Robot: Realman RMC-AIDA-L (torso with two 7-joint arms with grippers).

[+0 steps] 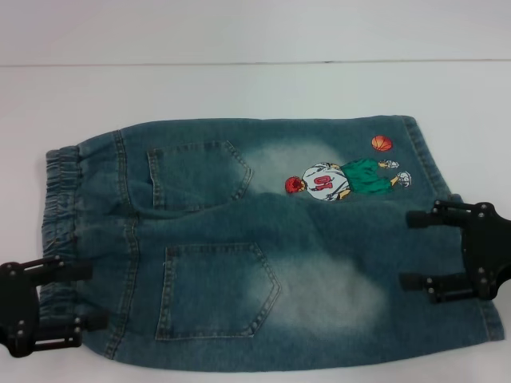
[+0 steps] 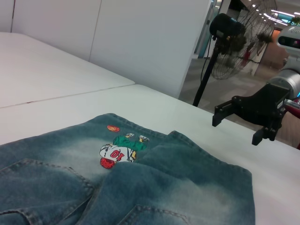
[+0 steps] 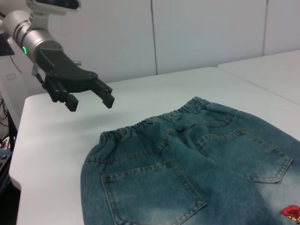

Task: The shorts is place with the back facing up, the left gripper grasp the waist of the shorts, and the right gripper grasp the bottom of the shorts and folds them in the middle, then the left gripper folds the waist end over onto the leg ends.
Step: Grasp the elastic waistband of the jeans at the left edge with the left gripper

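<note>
Blue denim shorts (image 1: 239, 239) lie flat on the white table (image 1: 239, 88), back pockets up. The elastic waist (image 1: 60, 191) points left and the leg ends (image 1: 431, 159) point right. A basketball-player patch (image 1: 327, 182) sits on the far leg. My left gripper (image 1: 96, 297) is open at the near corner of the waist, holding nothing. From the right wrist view, this left gripper (image 3: 91, 104) hovers above the table just off the waistband (image 3: 154, 123). My right gripper (image 1: 406, 249) is open over the near leg's hem. In the left wrist view the right gripper (image 2: 235, 131) hangs above the table beyond the shorts (image 2: 178, 178).
A table seam (image 1: 255, 62) runs across the back. A standing fan (image 2: 234, 42) and white wall panels lie beyond the table's right side. Bare white tabletop surrounds the shorts at the back and left.
</note>
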